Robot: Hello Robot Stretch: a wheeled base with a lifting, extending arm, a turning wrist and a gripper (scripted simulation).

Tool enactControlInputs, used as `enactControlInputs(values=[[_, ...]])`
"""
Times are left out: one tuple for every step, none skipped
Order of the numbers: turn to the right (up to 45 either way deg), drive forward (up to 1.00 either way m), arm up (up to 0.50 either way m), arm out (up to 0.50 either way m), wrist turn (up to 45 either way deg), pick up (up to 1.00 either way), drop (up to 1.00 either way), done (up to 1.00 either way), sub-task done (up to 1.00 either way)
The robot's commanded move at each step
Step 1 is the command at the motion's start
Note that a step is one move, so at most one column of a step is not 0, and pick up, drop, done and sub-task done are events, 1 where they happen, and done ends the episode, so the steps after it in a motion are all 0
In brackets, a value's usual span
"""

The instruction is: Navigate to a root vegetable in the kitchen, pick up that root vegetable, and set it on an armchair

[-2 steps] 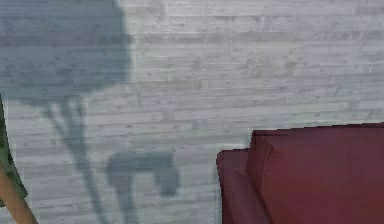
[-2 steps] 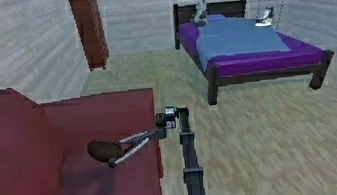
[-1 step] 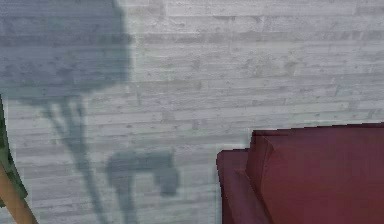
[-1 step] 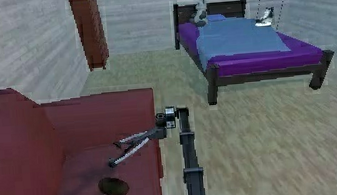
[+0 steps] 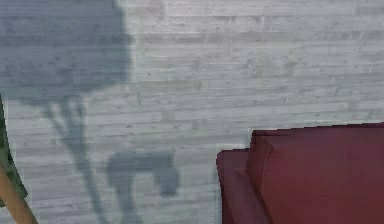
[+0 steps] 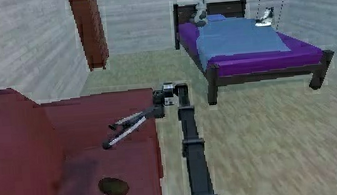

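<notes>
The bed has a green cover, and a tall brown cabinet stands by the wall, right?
Not green: the arm side view shows the bed with a blue and purple cover. The tall brown cabinet does stand by the wall.

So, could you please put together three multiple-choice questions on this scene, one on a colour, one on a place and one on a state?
1. The bed has a cover that is: A green; B purple and blue; C white.
2. The small brown oval thing lies: A on the bed; B on the seat of the armchair; C on the floor.
3. The tall wooden cabinet: A stands upright by the wall; B lies tipped over; C rests on the bed.
Answers: 1 B, the cover shows purple beside blue; 2 B, dark red cushion surrounds it; 3 A, it stands on its base at the wall.
</notes>
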Motion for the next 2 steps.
enactControlInputs(values=[[0.0, 0.00, 0.00, -0.08, 0.0, 0.00, 0.00, 0.00, 0.00], [0.0, 0.00, 0.00, 0.00, 0.0, 0.00, 0.00, 1.00, 0.00]])
